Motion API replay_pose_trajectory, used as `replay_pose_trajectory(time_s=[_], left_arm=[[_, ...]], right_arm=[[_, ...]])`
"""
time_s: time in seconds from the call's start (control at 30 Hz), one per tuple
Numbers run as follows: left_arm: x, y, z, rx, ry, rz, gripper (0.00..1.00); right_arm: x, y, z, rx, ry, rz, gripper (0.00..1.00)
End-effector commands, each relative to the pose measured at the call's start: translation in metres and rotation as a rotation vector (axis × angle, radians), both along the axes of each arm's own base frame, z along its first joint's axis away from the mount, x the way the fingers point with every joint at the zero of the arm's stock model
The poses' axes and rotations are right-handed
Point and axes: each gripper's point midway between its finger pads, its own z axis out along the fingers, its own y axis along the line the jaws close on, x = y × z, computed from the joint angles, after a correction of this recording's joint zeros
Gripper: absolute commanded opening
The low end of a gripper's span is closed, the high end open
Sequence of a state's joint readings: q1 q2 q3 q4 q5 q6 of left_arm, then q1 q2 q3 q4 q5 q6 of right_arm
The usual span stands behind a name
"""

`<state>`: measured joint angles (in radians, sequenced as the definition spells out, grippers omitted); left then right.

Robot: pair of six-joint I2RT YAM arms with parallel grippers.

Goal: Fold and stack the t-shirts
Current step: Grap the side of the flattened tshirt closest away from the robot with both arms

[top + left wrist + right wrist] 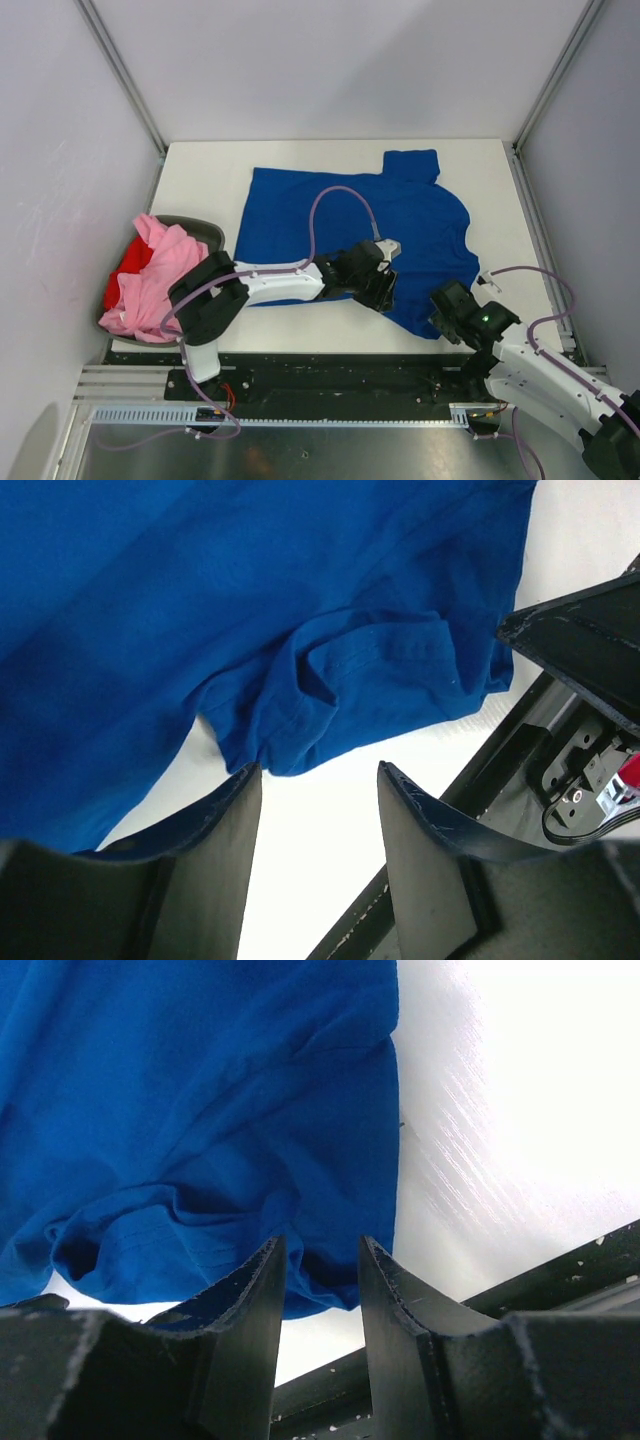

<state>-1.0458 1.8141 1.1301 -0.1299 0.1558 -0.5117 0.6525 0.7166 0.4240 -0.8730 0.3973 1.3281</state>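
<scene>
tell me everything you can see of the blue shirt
The shirt is royal blue soft cloth, no print showing, spread rumpled on the white table, a sleeve at far right. Its stitched near hem is bunched. The open left gripper hangs right by it; the open right gripper straddles the near right edge.

The top camera looks steeply down from above and behind the arm bases onto the whole table point(200, 170), while each wrist camera peers close-up and low past the left gripper point(318, 770) or right gripper point(320, 1242), all three sharing the crumpled near hem of the blue t-shirt point(420, 210) at the table's 5 o'clock.
</scene>
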Motion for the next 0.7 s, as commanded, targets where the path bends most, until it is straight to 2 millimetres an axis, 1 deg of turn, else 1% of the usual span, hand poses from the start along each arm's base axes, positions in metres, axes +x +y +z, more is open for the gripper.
replay_pose_trajectory(time_s=[0.0,0.3,0.4,0.67], left_arm=[[0.005,-0.027,0.023,-0.085,-0.046,-0.060,0.55],[0.011,-0.035,0.013,-0.071,-0.042,-0.049,0.54],[0.014,-0.036,0.011,-0.068,-0.045,-0.042,0.51],[0.015,-0.038,0.006,-0.058,-0.041,-0.029,0.44]], right_arm=[[0.006,-0.001,0.000,0.010,-0.027,-0.036,0.39],[0.007,0.002,-0.001,0.021,-0.031,-0.033,0.37],[0.008,0.003,-0.001,0.023,-0.033,-0.032,0.35],[0.016,0.008,-0.001,0.036,-0.045,-0.033,0.35]])
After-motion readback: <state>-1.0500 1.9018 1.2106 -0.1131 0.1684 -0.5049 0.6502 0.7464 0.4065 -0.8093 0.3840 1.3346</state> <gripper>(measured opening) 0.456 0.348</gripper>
